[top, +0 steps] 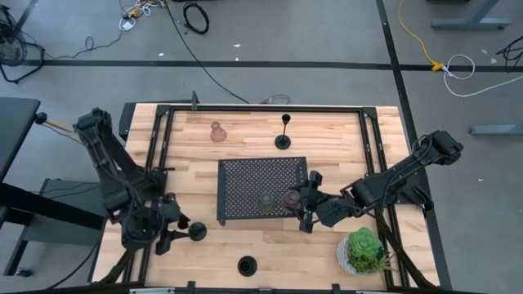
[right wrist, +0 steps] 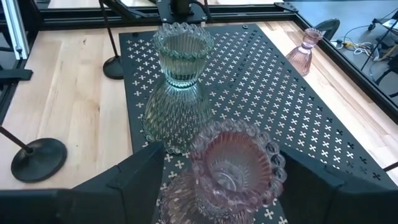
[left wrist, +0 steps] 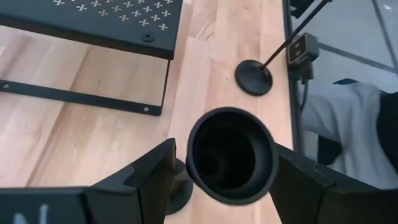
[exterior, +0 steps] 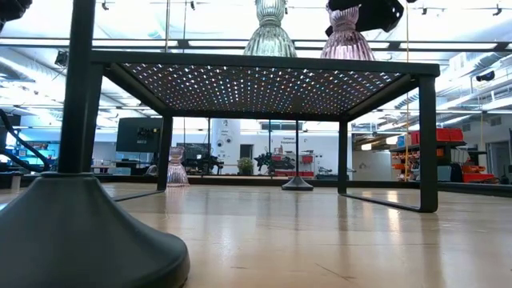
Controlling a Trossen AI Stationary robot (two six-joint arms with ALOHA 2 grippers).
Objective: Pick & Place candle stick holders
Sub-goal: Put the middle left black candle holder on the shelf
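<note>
My left gripper (top: 181, 233) (left wrist: 224, 155) is open near the table's front left. Its fingers stand on either side of the cup of a black holder (left wrist: 230, 155) (top: 198, 231), whose round base rests on the table. My right gripper (top: 306, 208) (right wrist: 227, 155) is open over the black tray's (top: 245, 175) near right corner. Its fingers stand on either side of a brownish-pink glass holder (right wrist: 233, 162) (exterior: 346, 36) standing on the tray. An olive-green glass holder (right wrist: 177, 81) (top: 266, 200) stands beside it.
A second black holder (top: 247, 265) (left wrist: 254, 78) stands at the front edge. A third black holder (top: 283, 135) and a pink glass holder (top: 217, 132) stand behind the tray. A plant in a white pot (top: 364, 249) sits at the front right, close to my right arm.
</note>
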